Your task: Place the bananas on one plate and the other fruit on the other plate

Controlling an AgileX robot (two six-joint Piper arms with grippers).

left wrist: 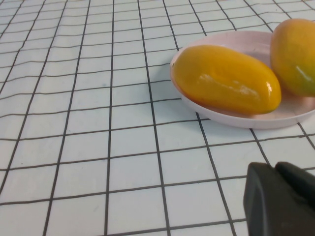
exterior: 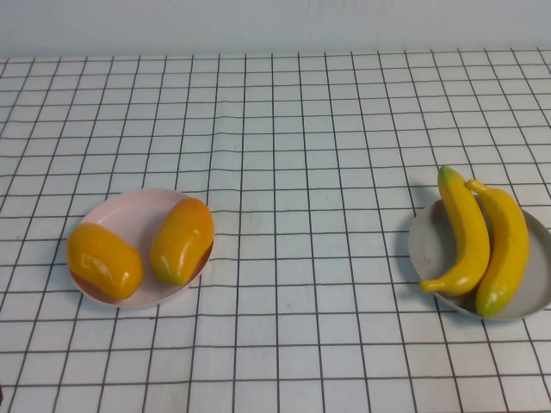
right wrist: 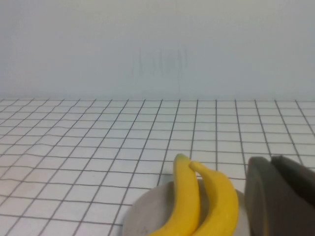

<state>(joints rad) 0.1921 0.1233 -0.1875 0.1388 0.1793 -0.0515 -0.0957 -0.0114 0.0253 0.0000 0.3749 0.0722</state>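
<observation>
Two bananas (exterior: pixel 467 232) (exterior: pixel 508 245) lie side by side on the grey plate (exterior: pixel 428 241) at the right. Two orange mangoes (exterior: pixel 104 260) (exterior: pixel 182 240) lie on the pink plate (exterior: pixel 129 215) at the left. Neither arm shows in the high view. My left gripper (left wrist: pixel 275 169) is shut and empty, low over the cloth, a short way from the pink plate (left wrist: pixel 256 120) and the nearer mango (left wrist: pixel 226 79). My right gripper (right wrist: pixel 270 160) is shut and empty, high above the table, short of the grey plate (right wrist: pixel 142 211).
A white cloth with a black grid (exterior: pixel 293 172) covers the whole table. A pale wall (exterior: pixel 275 26) stands behind the far edge. The grey plate reaches the right edge of the high view.
</observation>
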